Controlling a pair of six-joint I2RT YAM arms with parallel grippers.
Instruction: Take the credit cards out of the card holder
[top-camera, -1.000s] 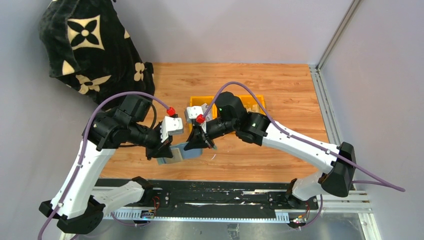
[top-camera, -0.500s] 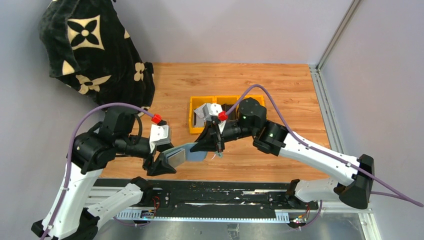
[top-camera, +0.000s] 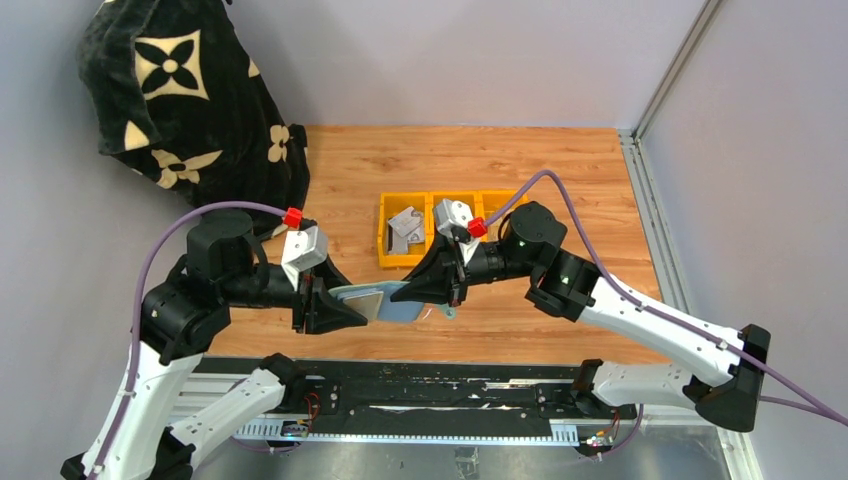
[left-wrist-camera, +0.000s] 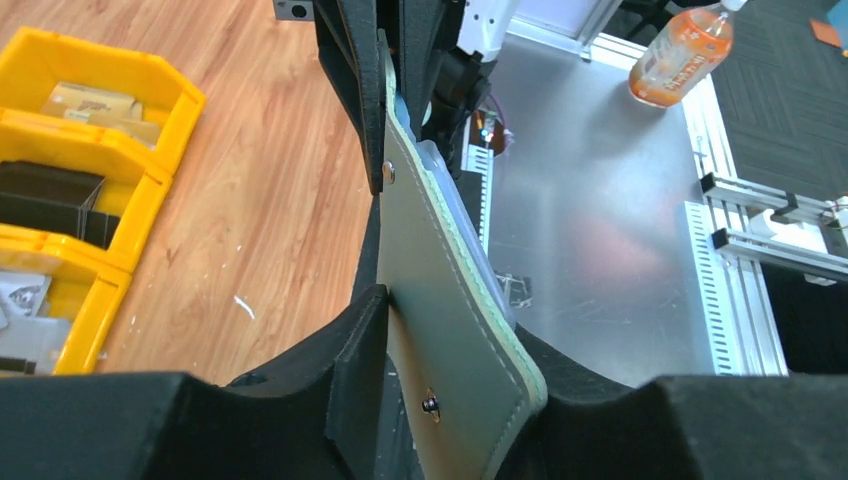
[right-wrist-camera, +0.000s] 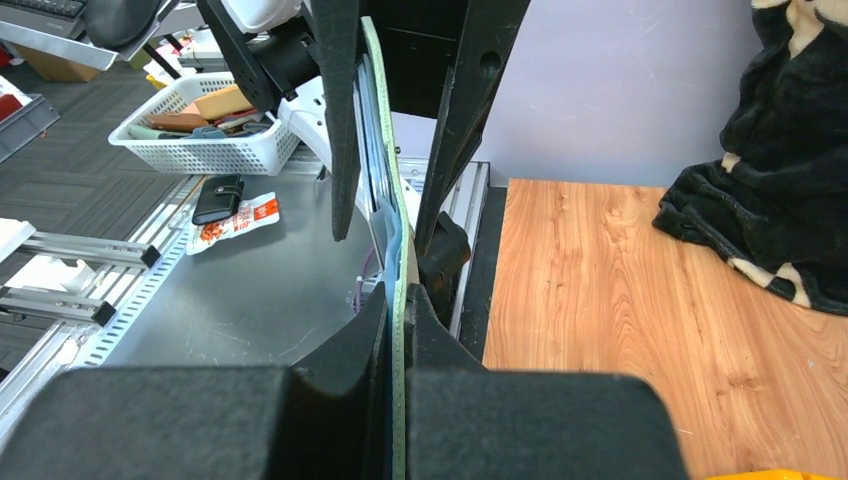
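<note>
Right end effector (right-wrist-camera: 397, 300): pinched tight on one edge of the pale sage-green folding card holder (top-camera: 392, 303); left end effector (top-camera: 345, 310): jaws straddling the opposite end, firm grip or not I cannot tell; holder spans the two, lifted over the near edge of the wooden surface (top-camera: 560, 170); yellow plastic bins (top-camera: 383, 240) beyond.

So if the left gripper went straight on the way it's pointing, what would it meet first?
The pale sage-green folding card holder, whose end sits between the left gripper's jaws. Straight beyond it, the right gripper faces back, pinching the holder's other end; the gap between them is hard to judge.
</note>
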